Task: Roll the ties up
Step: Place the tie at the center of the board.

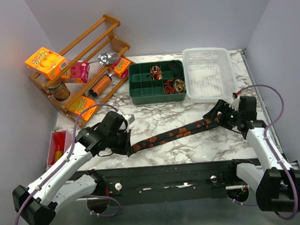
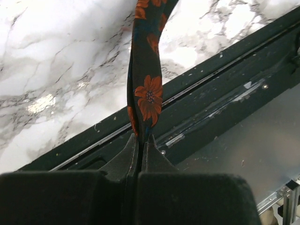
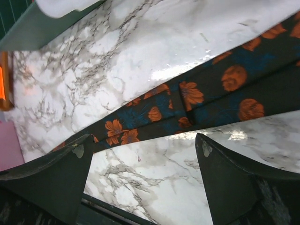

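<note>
One tie (image 1: pixel 172 134), dark with orange flowers, lies stretched across the marble table between the two arms. My left gripper (image 1: pixel 127 145) is shut on its narrow end near the table's front edge. In the left wrist view the tie (image 2: pixel 147 89) rises from between the closed fingertips of the left gripper (image 2: pixel 140 138). My right gripper (image 1: pixel 219 113) hovers open over the wide end. In the right wrist view the tie (image 3: pixel 211 98) runs just beyond the spread fingers of the right gripper (image 3: pixel 144 143), with nothing between them. Rolled ties (image 1: pixel 179 83) sit as coils in the green organiser.
The green compartment organiser (image 1: pixel 143 90) stands at the back centre, with a white basket (image 1: pixel 209 72) to its right. A wooden rack (image 1: pixel 84 60) with snack boxes and cans fills the back left. A red bin (image 1: pixel 57 144) sits at the left edge. A black rail (image 1: pixel 165 176) runs along the front.
</note>
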`<state>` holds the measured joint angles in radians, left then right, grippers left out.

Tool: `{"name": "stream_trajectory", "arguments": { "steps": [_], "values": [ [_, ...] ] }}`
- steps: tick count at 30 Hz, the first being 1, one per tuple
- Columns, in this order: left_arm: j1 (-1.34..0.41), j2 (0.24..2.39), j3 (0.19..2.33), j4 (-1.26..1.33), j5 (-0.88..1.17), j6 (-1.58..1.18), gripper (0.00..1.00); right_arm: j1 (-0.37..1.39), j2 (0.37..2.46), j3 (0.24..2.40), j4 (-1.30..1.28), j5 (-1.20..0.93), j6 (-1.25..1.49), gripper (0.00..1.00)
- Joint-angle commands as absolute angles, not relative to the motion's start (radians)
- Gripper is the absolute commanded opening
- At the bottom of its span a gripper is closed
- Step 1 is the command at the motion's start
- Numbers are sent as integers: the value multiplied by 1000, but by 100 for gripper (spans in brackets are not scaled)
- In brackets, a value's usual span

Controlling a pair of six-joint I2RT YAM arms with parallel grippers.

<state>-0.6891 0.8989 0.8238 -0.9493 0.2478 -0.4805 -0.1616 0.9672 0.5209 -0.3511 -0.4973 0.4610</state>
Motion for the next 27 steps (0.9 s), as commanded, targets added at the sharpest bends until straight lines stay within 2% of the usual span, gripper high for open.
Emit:
{"name": "stream_trajectory", "arguments": {
  "steps": [1, 7, 10, 14, 17, 22, 25, 27],
  "values": [
    [-686, 928, 851, -1052, 173, -486, 0, -2, 1006, 586, -374, -321, 428, 96],
    [-683, 989, 851, -1127, 94, -491, 0, 190, 1132, 644, -365, -206, 390, 96],
    [-681, 1012, 857, -1146, 51, -506, 13, 279, 1214, 693, -368, -150, 380, 96],
    [-672, 1067, 885, -1173, -30, -531, 37, 379, 1310, 768, -391, -68, 365, 96],
    [-666, 1110, 902, -1213, -118, -561, 47, 454, 1359, 833, -426, 30, 350, 96],
    [-666, 1146, 925, -1285, -262, -641, 55, 512, 1416, 885, -477, 113, 331, 95],
    [-666, 1126, 937, -1276, -281, -646, 56, 515, 1430, 879, -483, 129, 330, 96],
    [-666, 1108, 936, -1217, -223, -638, 56, 515, 1434, 873, -489, 140, 333, 96]
  ]
}}
